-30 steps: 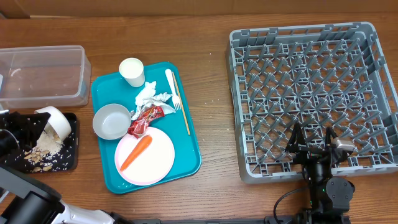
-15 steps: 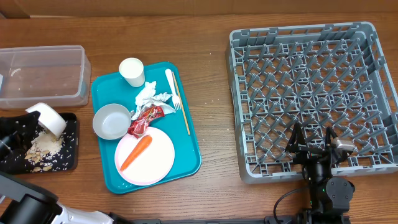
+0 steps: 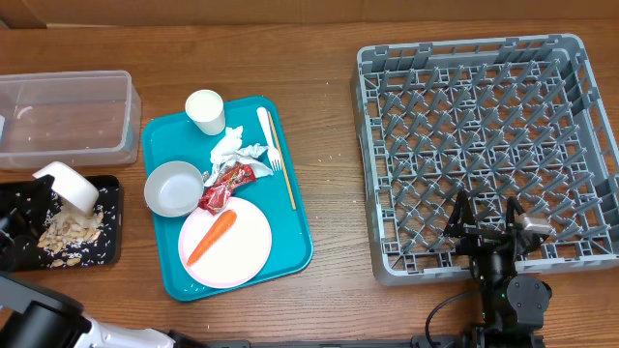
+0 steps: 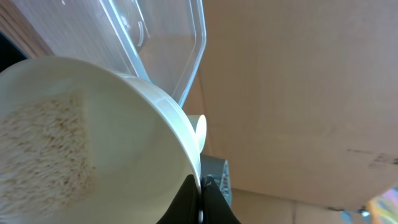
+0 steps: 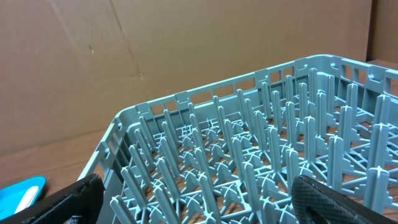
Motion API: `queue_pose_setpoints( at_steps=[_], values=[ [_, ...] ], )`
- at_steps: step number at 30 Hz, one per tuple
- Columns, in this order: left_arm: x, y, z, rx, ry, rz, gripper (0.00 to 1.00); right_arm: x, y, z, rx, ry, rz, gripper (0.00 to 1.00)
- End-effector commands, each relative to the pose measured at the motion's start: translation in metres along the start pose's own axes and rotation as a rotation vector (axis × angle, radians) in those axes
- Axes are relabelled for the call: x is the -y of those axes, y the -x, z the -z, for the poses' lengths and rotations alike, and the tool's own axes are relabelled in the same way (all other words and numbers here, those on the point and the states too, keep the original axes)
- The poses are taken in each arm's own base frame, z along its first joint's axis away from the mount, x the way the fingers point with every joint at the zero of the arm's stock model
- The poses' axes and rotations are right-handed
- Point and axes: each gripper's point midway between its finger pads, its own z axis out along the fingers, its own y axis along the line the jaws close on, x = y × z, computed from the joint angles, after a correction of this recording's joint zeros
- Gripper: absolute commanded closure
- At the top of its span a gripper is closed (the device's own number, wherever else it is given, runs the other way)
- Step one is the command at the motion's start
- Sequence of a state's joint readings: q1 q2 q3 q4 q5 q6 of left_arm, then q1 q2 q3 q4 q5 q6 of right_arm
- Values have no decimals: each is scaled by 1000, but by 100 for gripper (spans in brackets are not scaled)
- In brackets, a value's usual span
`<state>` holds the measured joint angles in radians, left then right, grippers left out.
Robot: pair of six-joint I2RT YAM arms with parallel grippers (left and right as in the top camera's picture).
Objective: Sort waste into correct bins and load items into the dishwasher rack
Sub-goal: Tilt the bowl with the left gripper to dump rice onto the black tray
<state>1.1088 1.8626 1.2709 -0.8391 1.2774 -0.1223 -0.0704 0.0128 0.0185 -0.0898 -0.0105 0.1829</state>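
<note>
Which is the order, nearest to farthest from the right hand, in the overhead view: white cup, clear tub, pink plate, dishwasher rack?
1. dishwasher rack: the open right hand sits at its front edge.
2. pink plate: front of the teal tray, left of the rack.
3. white cup: back of the teal tray.
4. clear tub: far left of the view.

The whole counter is seen straight down from overhead, from fairly far off. The left wrist view is jammed right up against a white bowl and angled up past the clear tub. The grey rack is looked across low and close from the right wrist, and it's shared with the overhead view.
</note>
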Motion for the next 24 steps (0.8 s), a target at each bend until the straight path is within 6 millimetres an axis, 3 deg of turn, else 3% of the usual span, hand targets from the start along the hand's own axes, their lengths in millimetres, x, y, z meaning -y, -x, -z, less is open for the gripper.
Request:
queue_pose_setpoints(
  at_steps=[1, 6, 14, 16, 20, 24],
  values=[
    [-1, 0, -3, -20, -90, 69, 96, 1, -1, 0, 6, -3, 1, 0],
    [14, 1, -1, -36, -225, 81, 96, 1, -1, 0, 6, -4, 1, 0],
    [13, 4, 3, -21, -226, 67, 96, 1, -1, 0, 6, -4, 1, 0],
    [15, 1, 4, -31, -238, 129, 96, 1, -1, 0, 6, -4, 1, 0],
    [-3, 2, 2, -20, -136, 171, 96, 1, -1, 0, 6, -3, 1, 0],
    [-7, 0, 4, -17, -121, 172, 96, 1, -1, 0, 6, -3, 1, 0]
  ],
)
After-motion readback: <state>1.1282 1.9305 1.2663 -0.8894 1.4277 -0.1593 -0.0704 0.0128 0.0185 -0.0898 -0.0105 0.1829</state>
